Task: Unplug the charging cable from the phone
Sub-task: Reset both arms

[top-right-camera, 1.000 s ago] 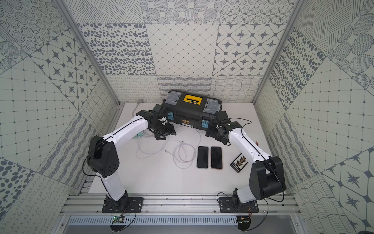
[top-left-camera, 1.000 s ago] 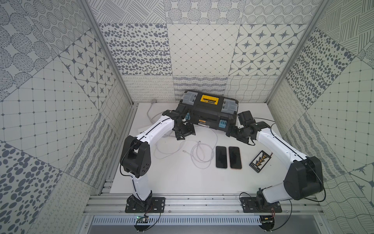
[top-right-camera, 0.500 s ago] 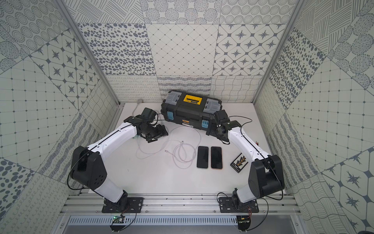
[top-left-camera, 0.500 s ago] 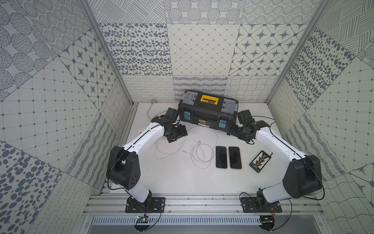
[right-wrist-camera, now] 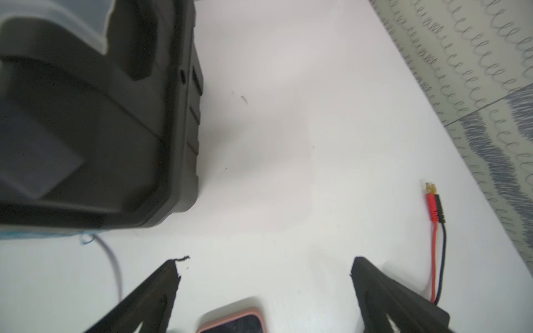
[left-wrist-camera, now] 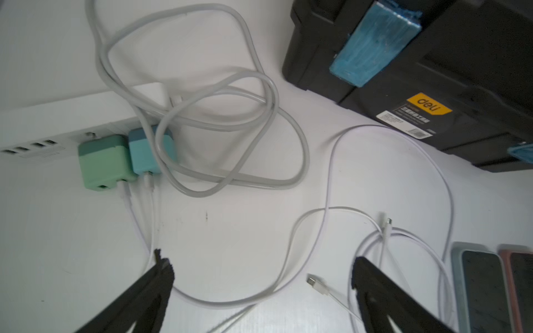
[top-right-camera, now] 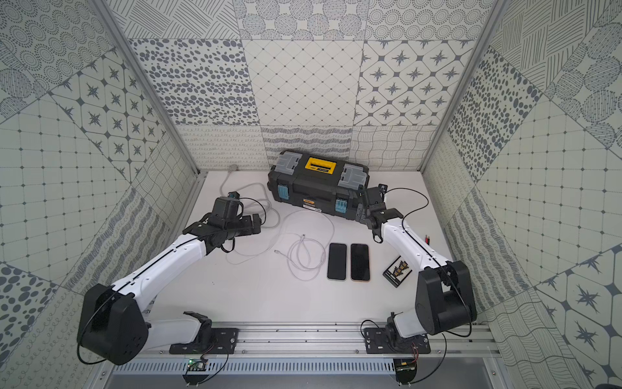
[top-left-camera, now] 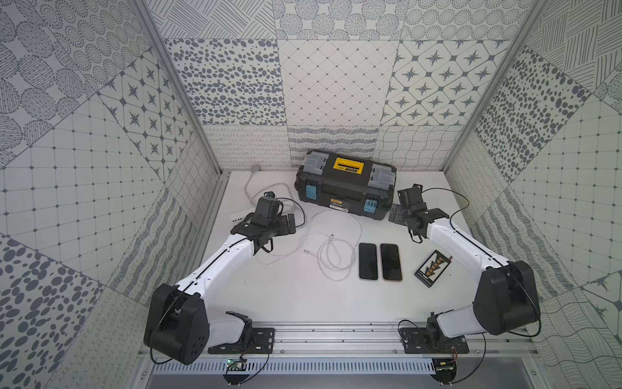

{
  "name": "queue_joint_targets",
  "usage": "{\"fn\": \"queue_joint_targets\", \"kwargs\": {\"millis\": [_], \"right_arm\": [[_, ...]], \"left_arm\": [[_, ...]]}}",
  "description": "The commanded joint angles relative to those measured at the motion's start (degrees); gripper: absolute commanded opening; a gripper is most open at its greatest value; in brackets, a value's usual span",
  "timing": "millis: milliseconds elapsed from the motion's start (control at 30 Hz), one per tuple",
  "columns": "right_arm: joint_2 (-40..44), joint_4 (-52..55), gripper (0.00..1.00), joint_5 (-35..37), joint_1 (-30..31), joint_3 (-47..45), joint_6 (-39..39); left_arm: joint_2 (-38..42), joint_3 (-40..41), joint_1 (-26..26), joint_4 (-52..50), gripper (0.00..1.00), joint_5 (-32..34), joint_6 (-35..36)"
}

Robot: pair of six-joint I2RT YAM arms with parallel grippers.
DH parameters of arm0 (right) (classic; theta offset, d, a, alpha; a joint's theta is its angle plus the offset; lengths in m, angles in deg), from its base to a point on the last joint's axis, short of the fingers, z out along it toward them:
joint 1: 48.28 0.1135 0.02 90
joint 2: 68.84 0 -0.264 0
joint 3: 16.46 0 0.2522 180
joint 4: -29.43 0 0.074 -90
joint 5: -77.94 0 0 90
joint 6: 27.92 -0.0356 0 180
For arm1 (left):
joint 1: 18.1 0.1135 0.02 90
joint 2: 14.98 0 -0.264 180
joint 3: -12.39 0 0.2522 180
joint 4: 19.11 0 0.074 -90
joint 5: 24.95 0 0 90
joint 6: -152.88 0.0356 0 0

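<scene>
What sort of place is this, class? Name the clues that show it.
Probably a robot test cell: left arm and right arm mounted on an aluminium rail, patterned panel walls enclosing a white table holding a toolbox and two phones.

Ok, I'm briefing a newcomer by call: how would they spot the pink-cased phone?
The table has a black toolbox at its back. In front, two dark phones lie side by side. The pink-cased phone is nearer the right arm than the grey-cased phone.

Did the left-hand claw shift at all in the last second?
Yes. The left gripper has drawn away from the toolbox, leftward in both top views.
</scene>
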Motion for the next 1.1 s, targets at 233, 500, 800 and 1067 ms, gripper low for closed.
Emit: {"fn": "queue_joint_targets", "kwargs": {"millis": [233,500,800,1067], "right_arm": [[7.72,-27.41,0.97,12.76,-5.41,-17.75,9.79],[7.08,-50.28,0.97,3.36,-7.77,-29.92,15.38],[-4.68,-84.23,0.97,-9.52,-7.75,-39.55,22.46],[-7.21,-82.99,0.97,-11.58,-8.88,-38.02,21.59]], "left_arm": [[-2.19,21.09,9.7,42.77,0.95,7.34,18.64],[-10.58,32.67,10.62,72.12,0.99,0.85,19.1],[-15.09,33.61,10.41,77.98,0.99,-0.52,20.48],[-14.4,29.5,9.95,68.96,0.99,-7.36,22.8]]}}
